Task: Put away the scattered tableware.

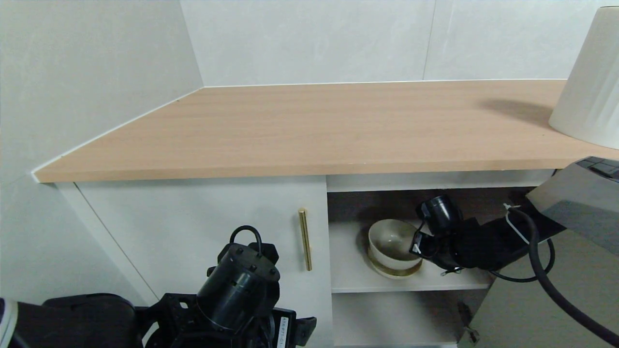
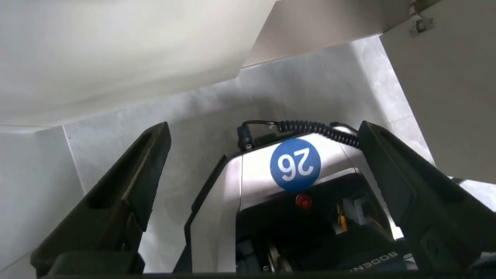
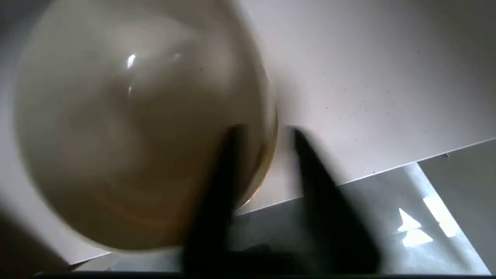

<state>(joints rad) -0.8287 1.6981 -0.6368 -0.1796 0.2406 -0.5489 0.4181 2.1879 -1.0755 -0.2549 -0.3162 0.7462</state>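
cream glossy bowl (image 1: 392,247), yellowish base, on the cabinet shelf (image 1: 353,278), right side — right gripper (image 3: 267,167) slightly parted astride its rim. left gripper (image 2: 263,132) spread wide, empty. wood counter (image 1: 309,125), white walls (image 1: 309,38).

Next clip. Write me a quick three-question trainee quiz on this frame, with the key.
1. True or false: the bowl sits on a shelf in the open side of the cabinet.
2. Fill in: the left gripper is ___, with nothing between its fingers.
3. What is at the bowl's rim? A. left gripper B. right gripper C. neither

Key: 1 true; 2 open; 3 B, with one finger inside the rim and one outside.
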